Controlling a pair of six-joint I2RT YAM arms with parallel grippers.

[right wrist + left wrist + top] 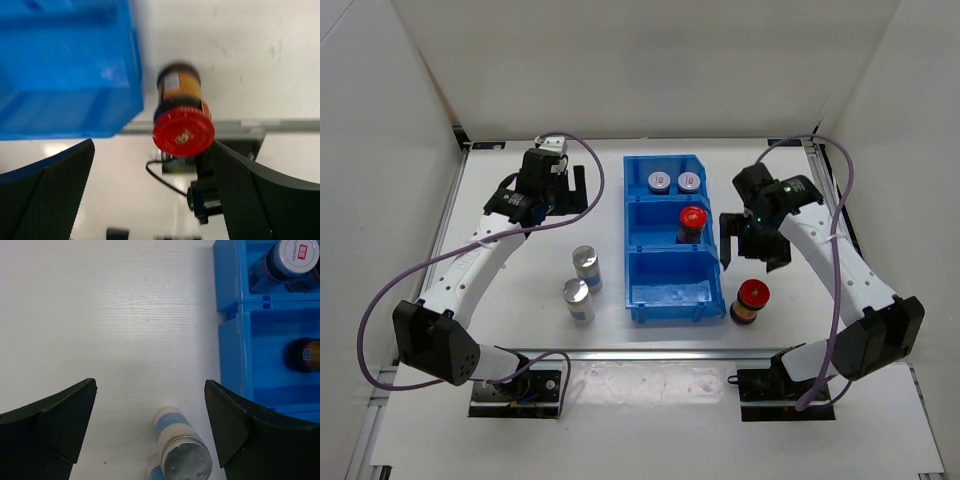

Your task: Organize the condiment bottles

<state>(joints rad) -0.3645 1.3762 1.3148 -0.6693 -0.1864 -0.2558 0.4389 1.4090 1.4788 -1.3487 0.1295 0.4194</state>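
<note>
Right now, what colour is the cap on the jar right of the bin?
Red. The cap shows best in the right wrist view.

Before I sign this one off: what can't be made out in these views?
Left wrist: second silver-topped jar cut off by the bottom edge.
Left wrist: dark jar in the blue bin cut by the right edge, cap unseen.
Right wrist: motion blur; red-capped jar label unreadable.
Top external: print on grey lids too small.

Open table (530,315) left of bin (675,312); silver-topped jars (587,266) close together; red-capped jar (752,300) just beside bin's right wall.
</note>
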